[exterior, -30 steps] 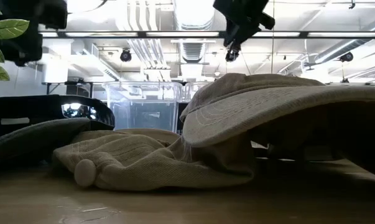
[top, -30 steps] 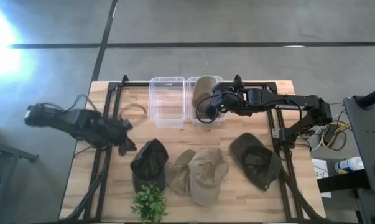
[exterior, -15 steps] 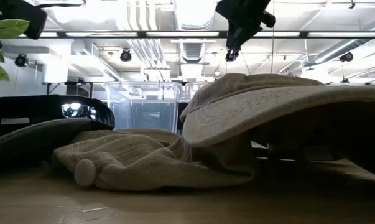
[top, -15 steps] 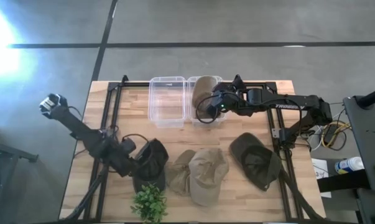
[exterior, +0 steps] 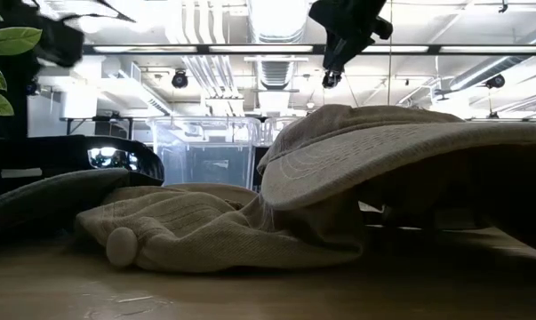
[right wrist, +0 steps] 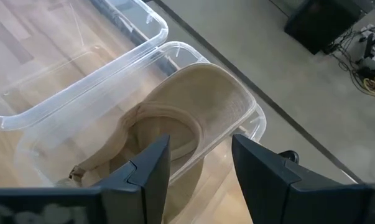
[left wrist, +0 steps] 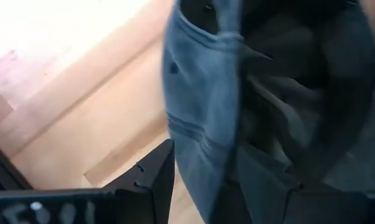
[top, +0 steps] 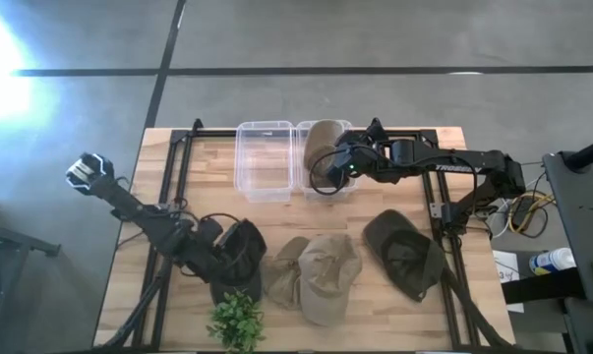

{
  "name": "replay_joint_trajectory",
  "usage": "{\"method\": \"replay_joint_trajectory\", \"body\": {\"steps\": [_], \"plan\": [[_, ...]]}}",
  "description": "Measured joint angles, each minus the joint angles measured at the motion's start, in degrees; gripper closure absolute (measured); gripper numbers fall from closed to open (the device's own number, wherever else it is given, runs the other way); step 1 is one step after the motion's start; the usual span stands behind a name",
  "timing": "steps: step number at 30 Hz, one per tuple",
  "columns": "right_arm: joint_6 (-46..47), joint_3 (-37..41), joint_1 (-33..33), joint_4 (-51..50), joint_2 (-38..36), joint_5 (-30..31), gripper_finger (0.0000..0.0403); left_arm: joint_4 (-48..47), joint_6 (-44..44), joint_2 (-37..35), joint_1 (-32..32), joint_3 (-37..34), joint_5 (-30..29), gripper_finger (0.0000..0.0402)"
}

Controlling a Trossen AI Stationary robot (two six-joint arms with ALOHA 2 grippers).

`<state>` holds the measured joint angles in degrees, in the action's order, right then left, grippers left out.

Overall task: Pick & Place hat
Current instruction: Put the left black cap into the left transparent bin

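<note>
A black cap (top: pixel 241 258) lies on the table's near left part, hollow side up. My left gripper (top: pixel 220 254) is down at its left edge and open. In the left wrist view, the gripper (left wrist: pixel 203 186) has the cap's rim (left wrist: pixel 196 124) running between its fingers. A tan cap (top: pixel 322 138) lies inside the right clear bin (top: pixel 301 192), leaning on the bin's far wall. My right gripper (top: pixel 327 175) hovers open over that bin's near part, above the tan cap (right wrist: pixel 187 118), touching nothing. My left gripper stands astride the black cap's rim (left wrist: pixel 206 168), one finger (left wrist: pixel 262 186) on the hollow side and one (left wrist: pixel 156 180) outside, coming slanting down from the table's left. Whether the fingers touch the rim, I cannot tell. The cap lies on the table.
An empty clear bin (top: pixel 266 162) stands left of the right one. A tan cap (top: pixel 330 275), a beige cap (top: pixel 284 270) and a dark olive cap (top: pixel 404 254) lie along the near part. A small plant (top: pixel 235 323) stands at the near edge.
My left arm has come down beside the black cap, so that its gripper now stands at the cap's left rim. The right arm and all the hats have kept still.
</note>
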<state>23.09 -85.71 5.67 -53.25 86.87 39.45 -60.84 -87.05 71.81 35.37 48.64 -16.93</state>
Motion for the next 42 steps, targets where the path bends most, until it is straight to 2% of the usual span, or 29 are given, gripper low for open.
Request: {"method": "replay_joint_trajectory", "body": {"steps": [7, 11, 14, 19, 24, 28, 33, 38, 42], "plan": [[0.2, 0.0, 0.0, 0.0, 0.0, -0.9, 0.0234, 2.4, 3.7, 2.6, -5.6, -2.9, 0.0, 0.0241], [0.2, 0.0, 0.0, 0.0, 0.0, -2.1, 0.0234, 7.7, 7.6, 2.9, -7.6, -5.7, 2.7, 0.0251], [0.3, 0.0, 0.0, -0.1, 0.0, -3.5, 0.0234, 11.9, 8.0, 2.9, -8.3, -7.6, 5.2, 0.0287], [0.9, 0.0, 0.0, -0.1, -0.1, -3.7, 0.0234, 12.1, 8.0, 2.3, -8.4, -7.7, 5.3, 0.0387], [2.0, 0.0, 0.0, 0.0, -0.7, -3.4, 0.0234, 5.8, 7.5, -1.2, -8.3, -4.8, 3.1, 0.0399], [2.1, 0.0, 0.0, 0.0, -1.5, -1.6, 0.0234, -4.2, 4.9, -5.9, -8.3, 2.1, -3.9, 0.04], [3.1, 0.0, 0.0, 0.2, -2.9, 1.4, 0.0234, -17.1, -0.1, -10.1, -8.3, 15.5, -17.7, 0.0401], [3.3, 0.0, 0.0, 0.8, -4.3, 3.0, 0.0234, -19.7, 3.2, -10.1, -8.5, 29.1, -34.8, 0.0401], [3.3, 0.0, 0.0, 1.6, -4.8, 4.7, 0.0234, -19.7, 8.4, -8.5, -11.0, 37.1, -49.3, 0.0401]]}}
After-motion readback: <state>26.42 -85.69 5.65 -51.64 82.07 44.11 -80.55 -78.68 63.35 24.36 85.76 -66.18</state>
